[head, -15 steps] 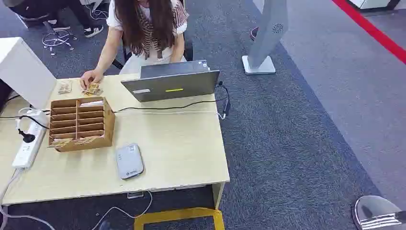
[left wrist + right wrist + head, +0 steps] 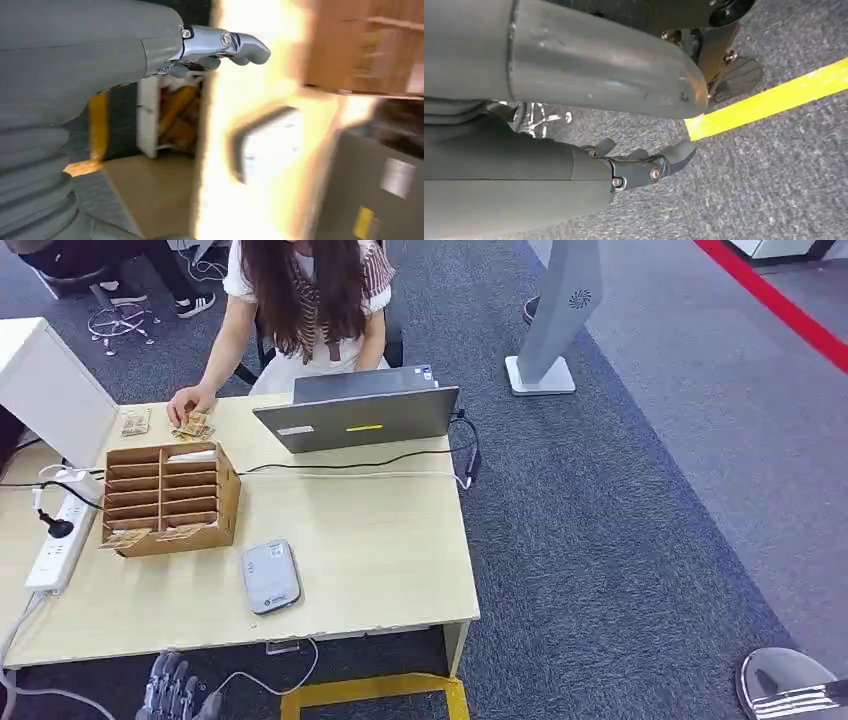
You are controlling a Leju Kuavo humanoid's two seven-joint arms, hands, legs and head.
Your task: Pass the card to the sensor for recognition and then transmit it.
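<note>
Now the left hand (image 2: pixel 172 692) has just poked up into the head view, below the near edge of the desk (image 2: pixel 400 570). Half a sec ago it wasn't there. Fingers look spread, nothing in them, so I'd call it empty and opening up for a reach. Means the job's only starting: no card picked yet.

Going left to right: white power strip (image 2: pixel 60 545) at the desk's far left w/ a black plug in it. Next, the cardboard slot organizer (image 2: pixel 170 498), cards (image 2: pixel 125 537) lying in its front bottom slots; prob. where the hand's headed. More cards (image 2: pixel 192 426) under the hand of the person (image 2: pixel 300 300) sitting opposite. Then the grey card reader (image 2: pixel 270 576), flat near the front edge, just right of the organizer; that's the sensor, I'd guess. Laptop (image 2: pixel 360 415) behind it, lid toward us, cable trailing off right.

The right hand (image 2: pixel 644 165) hangs low over carpet by a yellow floor line, fingers loosely part-curled, holding nothing.

Left wrist view is blurry, blown out, not much use.
</note>
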